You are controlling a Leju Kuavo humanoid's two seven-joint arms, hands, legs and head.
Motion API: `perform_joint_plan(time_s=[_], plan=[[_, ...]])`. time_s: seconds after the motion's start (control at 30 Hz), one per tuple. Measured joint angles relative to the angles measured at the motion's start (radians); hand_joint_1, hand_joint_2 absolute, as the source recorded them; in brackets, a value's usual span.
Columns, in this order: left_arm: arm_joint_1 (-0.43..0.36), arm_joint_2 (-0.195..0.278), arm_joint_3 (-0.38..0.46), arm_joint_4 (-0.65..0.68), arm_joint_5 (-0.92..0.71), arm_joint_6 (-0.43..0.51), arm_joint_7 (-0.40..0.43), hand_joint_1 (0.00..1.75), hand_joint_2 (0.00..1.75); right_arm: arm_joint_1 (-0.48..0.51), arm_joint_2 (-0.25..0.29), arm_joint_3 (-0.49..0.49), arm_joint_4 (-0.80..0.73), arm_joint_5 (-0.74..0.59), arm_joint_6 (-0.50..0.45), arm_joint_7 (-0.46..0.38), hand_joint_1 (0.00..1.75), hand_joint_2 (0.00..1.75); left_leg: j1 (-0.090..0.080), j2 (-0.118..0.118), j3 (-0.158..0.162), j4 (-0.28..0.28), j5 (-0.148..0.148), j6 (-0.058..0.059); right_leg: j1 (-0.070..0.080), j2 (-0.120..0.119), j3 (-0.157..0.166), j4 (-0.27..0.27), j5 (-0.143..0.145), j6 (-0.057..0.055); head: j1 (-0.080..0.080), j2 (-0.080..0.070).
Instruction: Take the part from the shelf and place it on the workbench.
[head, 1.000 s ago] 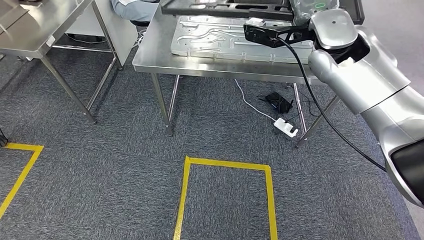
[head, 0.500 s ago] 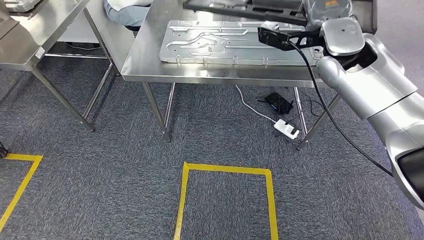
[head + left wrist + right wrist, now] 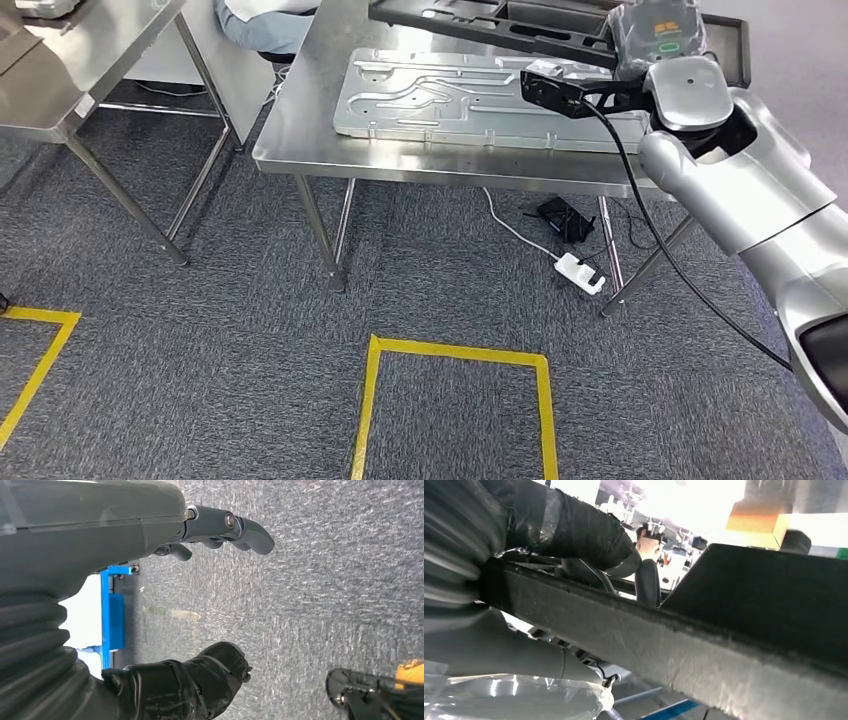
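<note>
already the fingers [image 3: 589, 535] of the right hand [image 3: 524, 560] wrap the edge of the black part [image 3: 520, 22], which it holds out over the far side of the steel table [image 3: 300, 130], above a grey plate [image 3: 450, 95] lying there. risk, as i judge it: the long part could tip or catch the plate if released unevenly. right arm [image 3: 740, 190] reaches forward, raised. left hand [image 3: 150, 605] hangs over carpet, fingers [image 3: 225, 525] apart, holding nothing.
</note>
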Motion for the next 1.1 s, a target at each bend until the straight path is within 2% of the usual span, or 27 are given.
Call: perform_joint_plan(time_s=[0.03,0.07,0.1,0.13,0.17,0.2,0.3,0.33,0.37,0.43,0.47,0.5,0.53,0.6,0.63,0.67,0.73,0.83,0.87,0.9,0.97,1.0,1.03,1.1], plan=[[0.001,0.0,-0.001,0.0,0.0,0.001,0.001,0.0,1.75,0.008,0.0,0.0,0.0,0.0,-0.001,-0.001,1.75,1.75,0.003,-0.001,0.01,0.003,-0.01,-0.004,-0.004,-0.001,0.001,-0.031,0.04,0.004,0.0,0.0],[0.002,-0.001,-0.001,0.0,0.0,0.001,0.002,0.0,1.75,0.015,0.0,0.0,0.0,0.0,-0.001,-0.003,1.75,1.75,0.006,-0.003,0.021,0.008,-0.022,-0.009,-0.009,-0.002,0.018,-0.094,0.092,0.008,0.001,0.0],[0.002,-0.001,-0.003,0.0,0.0,0.003,0.003,0.0,1.75,0.02,0.0,0.0,0.0,0.0,-0.001,-0.004,1.75,1.75,0.007,-0.004,0.028,0.014,-0.034,-0.016,-0.011,-0.004,0.042,-0.159,0.133,0.012,0.002,0.0],[0.001,-0.001,-0.004,0.0,0.0,0.004,0.004,0.0,1.75,0.023,0.0,-0.001,0.0,0.001,-0.003,-0.006,1.75,1.75,0.007,-0.005,0.031,0.021,-0.045,-0.024,-0.011,-0.004,0.064,-0.216,0.156,0.01,0.004,0.0],[-0.001,-0.001,-0.005,0.0,0.0,0.006,0.005,0.0,1.75,0.024,0.001,-0.002,0.0,0.001,-0.005,-0.008,1.75,1.75,0.006,-0.006,0.031,0.026,-0.052,-0.031,-0.011,-0.005,0.077,-0.25,0.163,0.005,0.004,0.0],[-0.002,-0.001,-0.006,0.0,0.0,0.008,0.006,0.0,1.75,0.026,0.002,-0.003,0.0,0.002,-0.008,-0.009,1.75,1.75,0.004,-0.007,0.03,0.027,-0.057,-0.037,-0.008,-0.004,0.082,-0.26,0.155,-0.002,0.005,0.0],[-0.003,-0.002,-0.008,0.0,0.0,0.012,0.009,0.0,1.75,0.033,0.004,-0.007,0.0,0.004,-0.014,-0.013,1.75,1.75,0.006,-0.005,0.03,0.032,-0.072,-0.05,-0.008,-0.004,0.089,-0.264,0.142,-0.027,0.003,0.0],[-0.003,-0.002,-0.008,0.0,0.0,0.012,0.009,0.0,1.75,0.034,0.005,-0.008,0.0,0.005,-0.015,-0.013,1.75,1.75,0.007,-0.003,0.017,0.062,-0.086,-0.054,-0.009,-0.004,0.095,-0.265,0.138,-0.034,0.002,0.0],[-0.003,-0.002,-0.008,0.0,0.0,0.012,0.009,0.0,1.75,0.035,0.006,-0.009,0.0,0.005,-0.015,-0.013,1.75,1.75,0.008,-0.001,-0.009,0.112,-0.107,-0.056,-0.008,-0.004,0.1,-0.266,0.133,-0.041,0.0,0.0],[-0.004,-0.003,-0.008,0.0,0.0,0.013,0.009,0.0,1.75,0.037,0.007,-0.011,0.001,0.005,-0.016,-0.014,1.75,1.75,0.007,0.001,-0.095,0.253,-0.15,-0.057,-0.003,-0.003,0.108,-0.266,0.124,-0.05,-0.001,0.0],[-0.004,-0.003,-0.008,0.0,0.0,0.013,0.009,0.0,1.75,0.04,0.007,-0.012,0.001,0.005,-0.016,-0.014,1.75,1.75,0.007,0.001,-0.133,0.306,-0.155,-0.055,0.0,-0.002,0.114,-0.266,0.118,-0.052,-0.001,0.0],[-0.003,-0.003,-0.009,0.0,0.0,0.013,0.01,0.0,1.75,0.044,0.008,-0.012,0.001,0.005,-0.016,-0.014,1.75,1.75,0.005,0.001,-0.157,0.325,-0.14,-0.052,0.004,-0.001,0.123,-0.266,0.112,-0.054,-0.001,0.0],[-0.001,-0.003,-0.009,0.0,0.0,0.013,0.01,0.0,1.75,0.048,0.009,-0.012,0.001,0.005,-0.016,-0.014,1.75,1.75,0.003,0.001,-0.161,0.304,-0.104,-0.046,0.008,0.001,0.135,-0.266,0.104,-0.055,-0.001,0.0],[0.001,-0.002,-0.009,0.0,0.0,0.013,0.01,0.0,1.75,0.052,0.01,-0.012,0.001,0.005,-0.016,-0.016,1.75,1.75,-0.007,0.001,-0.126,0.178,-0.004,-0.026,0.014,0.002,0.158,-0.267,0.088,-0.055,-0.001,0.0],[0.001,-0.001,-0.009,0.0,0.0,0.013,0.01,0.0,1.75,0.05,0.01,-0.012,0.001,0.005,-0.016,-0.017,1.75,1.75,-0.012,0.001,-0.104,0.117,0.029,-0.017,0.017,0.002,0.164,-0.267,0.081,-0.054,0.001,0.0],[-0.001,0.0,-0.01,0.0,0.0,0.014,0.009,0.0,1.75,0.048,0.011,-0.012,0.001,0.006,-0.017,-0.018,1.75,1.75,-0.017,0.001,-0.086,0.073,0.041,-0.01,0.017,0.002,0.167,-0.267,0.077,-0.051,0.0,0.0],[-0.003,0.0,-0.012,0.0,0.0,0.014,0.009,0.0,1.75,0.045,0.011,-0.013,0.001,0.006,-0.017,-0.021,1.75,1.75,-0.022,0.001,-0.07,0.042,0.032,-0.005,0.018,0.003,0.167,-0.271,0.073,-0.043,0.0,0.0],[-0.003,-0.001,-0.014,0.0,0.0,0.014,0.007,0.0,1.75,0.046,0.013,-0.014,0.002,0.009,-0.017,-0.03,1.75,1.75,-0.013,0.002,-0.046,0.016,0.028,0.0,0.017,0.0,0.162,-0.252,0.057,-0.029,0.003,0.0],[-0.003,-0.002,-0.014,0.0,0.001,0.014,0.007,0.0,1.75,0.045,0.014,-0.014,0.002,0.01,-0.017,-0.035,1.75,1.75,-0.01,0.003,-0.036,0.009,0.027,0.003,0.016,-0.001,0.142,-0.213,0.041,-0.024,0.004,0.0],[-0.004,-0.002,-0.014,0.0,0.001,0.014,0.007,0.0,1.75,0.043,0.015,-0.015,0.002,0.01,-0.017,-0.038,1.75,1.75,-0.01,0.003,-0.029,0.006,0.023,0.006,0.014,-0.002,0.109,-0.154,0.022,-0.02,0.006,0.0],[-0.005,-0.002,-0.015,0.0,0.002,0.014,0.007,0.0,1.75,0.042,0.016,-0.015,0.002,0.01,-0.015,-0.043,1.75,1.75,-0.009,0.001,-0.018,0.007,0.012,0.01,0.007,-0.003,0.025,-0.026,-0.008,-0.012,0.007,0.0],[-0.005,-0.002,-0.015,0.0,0.003,0.014,0.007,0.0,1.75,0.042,0.016,-0.015,0.003,0.01,-0.013,-0.043,1.75,1.75,-0.009,-0.001,-0.011,0.008,0.005,0.009,0.004,-0.003,-0.003,0.004,0.0,-0.008,0.007,0.0],[-0.004,-0.002,-0.015,0.0,0.003,0.014,0.007,0.0,1.75,0.043,0.017,-0.015,0.003,0.011,-0.012,-0.044,1.75,1.75,-0.008,-0.003,-0.003,0.01,-0.003,0.007,0.0,-0.004,-0.013,-0.005,0.027,-0.005,0.007,0.0],[-0.003,-0.002,-0.015,0.0,0.003,0.013,0.007,0.0,1.75,0.043,0.018,-0.015,0.004,0.011,-0.009,-0.047,1.75,1.75,-0.005,-0.006,0.015,0.02,-0.025,-0.001,-0.006,-0.005,0.021,-0.124,0.117,-0.001,0.007,0.0]])
